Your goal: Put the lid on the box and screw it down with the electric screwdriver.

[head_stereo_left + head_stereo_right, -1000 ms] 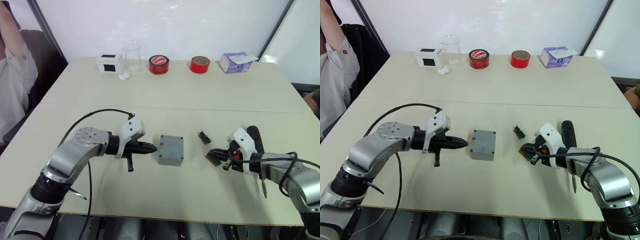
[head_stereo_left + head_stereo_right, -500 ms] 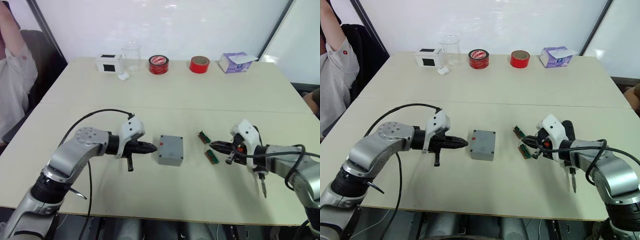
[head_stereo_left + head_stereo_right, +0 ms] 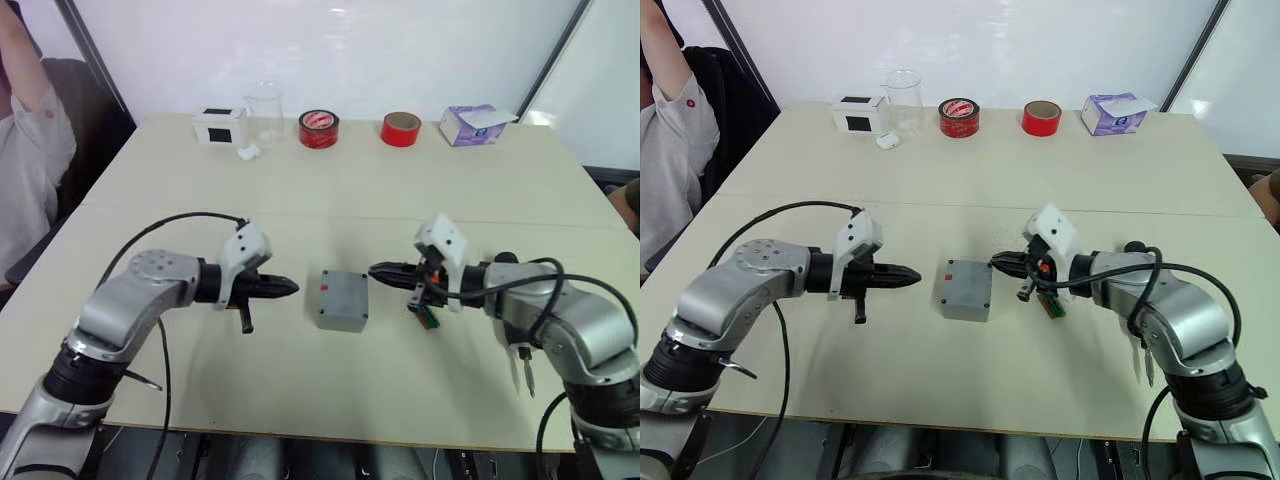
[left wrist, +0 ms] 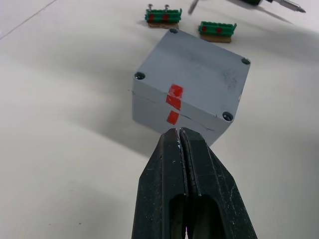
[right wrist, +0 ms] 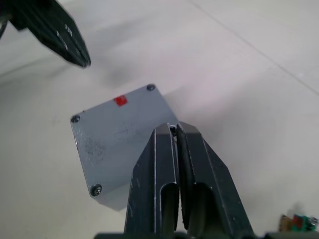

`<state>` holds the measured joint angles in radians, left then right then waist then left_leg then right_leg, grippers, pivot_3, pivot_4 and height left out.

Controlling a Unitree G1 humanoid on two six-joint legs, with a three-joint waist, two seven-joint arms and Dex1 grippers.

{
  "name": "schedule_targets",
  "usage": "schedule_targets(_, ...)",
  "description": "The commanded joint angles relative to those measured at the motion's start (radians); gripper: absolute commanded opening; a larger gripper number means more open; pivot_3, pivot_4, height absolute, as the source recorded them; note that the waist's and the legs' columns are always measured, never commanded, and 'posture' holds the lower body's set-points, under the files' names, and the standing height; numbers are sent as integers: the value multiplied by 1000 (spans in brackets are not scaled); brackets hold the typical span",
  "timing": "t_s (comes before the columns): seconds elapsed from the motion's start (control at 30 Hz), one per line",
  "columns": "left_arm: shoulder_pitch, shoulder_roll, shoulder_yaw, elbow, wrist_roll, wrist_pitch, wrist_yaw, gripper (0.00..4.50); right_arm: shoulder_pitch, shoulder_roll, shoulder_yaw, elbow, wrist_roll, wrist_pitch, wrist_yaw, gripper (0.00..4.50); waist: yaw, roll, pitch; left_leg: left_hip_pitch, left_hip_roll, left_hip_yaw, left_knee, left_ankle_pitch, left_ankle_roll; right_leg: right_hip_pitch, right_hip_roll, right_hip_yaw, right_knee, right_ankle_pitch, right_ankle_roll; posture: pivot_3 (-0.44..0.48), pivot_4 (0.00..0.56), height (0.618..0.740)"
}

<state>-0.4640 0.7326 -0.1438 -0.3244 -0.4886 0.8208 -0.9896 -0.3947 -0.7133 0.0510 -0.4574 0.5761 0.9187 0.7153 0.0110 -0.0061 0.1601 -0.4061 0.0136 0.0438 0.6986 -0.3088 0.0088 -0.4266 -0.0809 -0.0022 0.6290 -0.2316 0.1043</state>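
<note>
The small square grey box (image 3: 341,299) is sitting mid-table with the grey lid (image 4: 195,78) on it, lying between the left gripper (image 3: 290,288) and right gripper (image 3: 376,270), with two green circuit boards (image 4: 189,22) just to its right.

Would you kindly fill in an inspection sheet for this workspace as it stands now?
Surface: beige table, seam across the middle.
Job's things: lid seated on box, screws in four corners; electric screwdriver lies near the table's right edge.
Clutter: two green circuit boards; white box, clear beaker, two red tape rolls, purple tissue box along the far edge.
Grippers: left gripper left of box, right gripper at its right; both jaws shut, empty.
Cables: black cables on both arms.
Surroundings: seated person at left.
</note>
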Motion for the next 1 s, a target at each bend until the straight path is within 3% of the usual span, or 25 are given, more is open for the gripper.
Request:
schedule_targets(0.03,6,-8,38,-47,-30,18,29,0,-31,17,23,24,-28,-50,10,52,-1,0,0,0,0,0,0,0,0,0,0,0,0,0,0,0,150,740)
schedule_targets(0.4,18,-5,40,-72,-58,39,61,0,-40,24,66,76,-85,-97,32,52,-1,0,0,0,0,0,0,0,0,0,0,0,0,0,0,0,150,740)
schedule_targets(1.0,11,-15,14,-62,-52,26,64,0,-25,14,29,68,-77,-73,39,52,-1,0,0,0,0,0,0,0,0,0,1,0,0,0,0,0,150,740)
